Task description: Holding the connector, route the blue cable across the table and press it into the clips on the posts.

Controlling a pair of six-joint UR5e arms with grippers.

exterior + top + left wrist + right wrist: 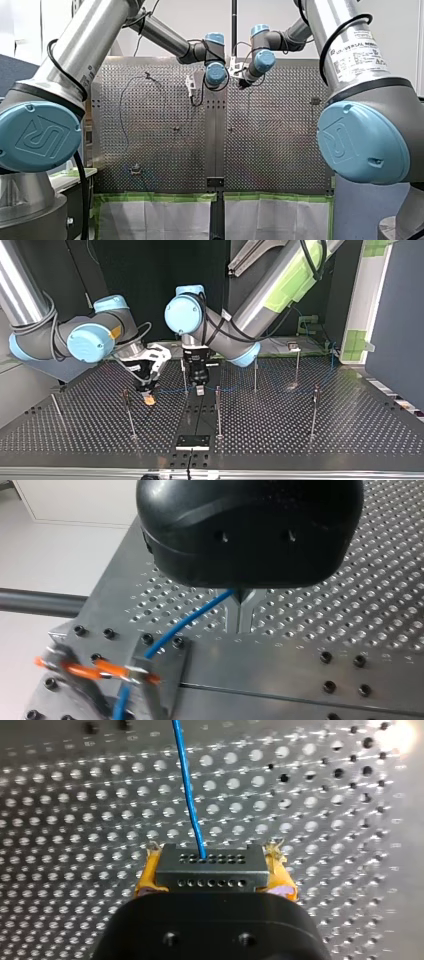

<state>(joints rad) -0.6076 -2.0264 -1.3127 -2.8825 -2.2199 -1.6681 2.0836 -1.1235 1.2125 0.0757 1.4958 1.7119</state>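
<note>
Cable [187, 785], blue, leaves the holed face of a black connector [210, 865] and runs straight ahead of my right gripper [214, 876] over the perforated tabletop [75, 820]. This gripper is clamped on the connector, with one yellow pad [146, 875] against each of its ends. In the left wrist view the cable emerges from between the metal fingers [231, 620] of my left gripper [240, 615], which are drawn almost together on it. From there it curves away to a clip with orange-banded prongs. In the top view both grippers hang near centre frame, my right one just left of my left one, among thin upright posts [218, 410], with the cable strung between them.
</note>
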